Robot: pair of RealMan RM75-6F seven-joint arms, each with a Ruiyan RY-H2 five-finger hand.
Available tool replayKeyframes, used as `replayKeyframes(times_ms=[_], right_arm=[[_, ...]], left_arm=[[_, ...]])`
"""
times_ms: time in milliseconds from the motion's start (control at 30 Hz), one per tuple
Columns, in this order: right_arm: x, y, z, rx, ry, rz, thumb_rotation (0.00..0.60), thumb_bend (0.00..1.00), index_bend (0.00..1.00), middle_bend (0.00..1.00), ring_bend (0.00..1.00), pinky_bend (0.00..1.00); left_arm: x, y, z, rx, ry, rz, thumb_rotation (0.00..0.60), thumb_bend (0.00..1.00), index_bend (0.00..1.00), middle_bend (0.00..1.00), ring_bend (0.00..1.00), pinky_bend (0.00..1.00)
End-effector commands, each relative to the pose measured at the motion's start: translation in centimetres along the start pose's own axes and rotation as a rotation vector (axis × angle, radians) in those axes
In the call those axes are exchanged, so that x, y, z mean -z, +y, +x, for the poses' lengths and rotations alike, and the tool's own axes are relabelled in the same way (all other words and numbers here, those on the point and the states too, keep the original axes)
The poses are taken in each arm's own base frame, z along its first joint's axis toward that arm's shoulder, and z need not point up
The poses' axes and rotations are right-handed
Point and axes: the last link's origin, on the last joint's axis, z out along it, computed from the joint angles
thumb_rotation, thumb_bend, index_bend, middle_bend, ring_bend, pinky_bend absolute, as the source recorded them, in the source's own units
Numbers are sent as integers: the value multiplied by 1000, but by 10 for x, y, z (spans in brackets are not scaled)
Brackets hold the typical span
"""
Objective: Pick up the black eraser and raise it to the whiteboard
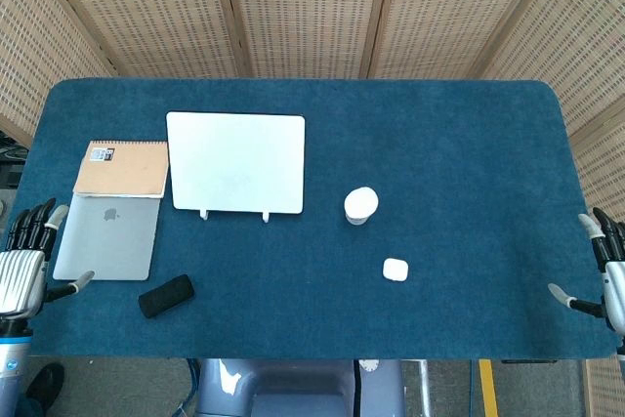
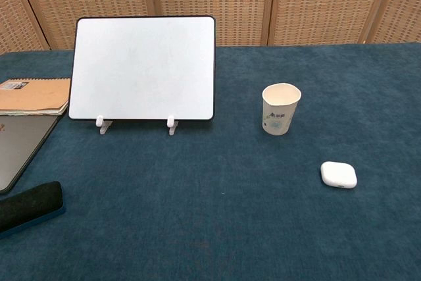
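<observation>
1. Fingers of left hand [image 1: 24,266] seen spread, holding nothing; right hand [image 1: 607,275] likewise apart, empty.
2. Black eraser [image 1: 166,296] found just below laptop [image 1: 109,236], long axis slanted up-right.
3. Judged nearer left hand.

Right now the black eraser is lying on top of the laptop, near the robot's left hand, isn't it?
Not quite. The black eraser is near the left hand, but it lies on the blue table beside the laptop, just off its front corner, not on top of it. The head view shows this most clearly.
</observation>
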Motion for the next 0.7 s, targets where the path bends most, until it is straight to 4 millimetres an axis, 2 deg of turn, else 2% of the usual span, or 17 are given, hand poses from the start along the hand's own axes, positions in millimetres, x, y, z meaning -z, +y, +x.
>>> replayKeyframes(times_ms=[33,333,433,533,700], right_arm=[[0,0,0,0,-1,0,600,0,0,0,0,0],[0,0,0,0,-2,1,600,0,0,0,0,0],[-1,1,0,5,3,-7,600,0,0,0,0,0],[-2,1,-1,16,7,-18,600,0,0,0,0,0],[-3,1,-2,32,15,-38,600,0,0,0,0,0]], left_arm=[[0,0,-1,-3,-4,-4,600,0,0,0,0,0],[0,6,-7,-41,-61,-54,600,0,0,0,0,0],[0,10,-9,-79,-146,-121,600,0,0,0,0,0],[1,16,-11,-176,-274,-241,600,0,0,0,0,0],[-6,31,-10,-328,-379,-438,600,0,0,0,0,0]])
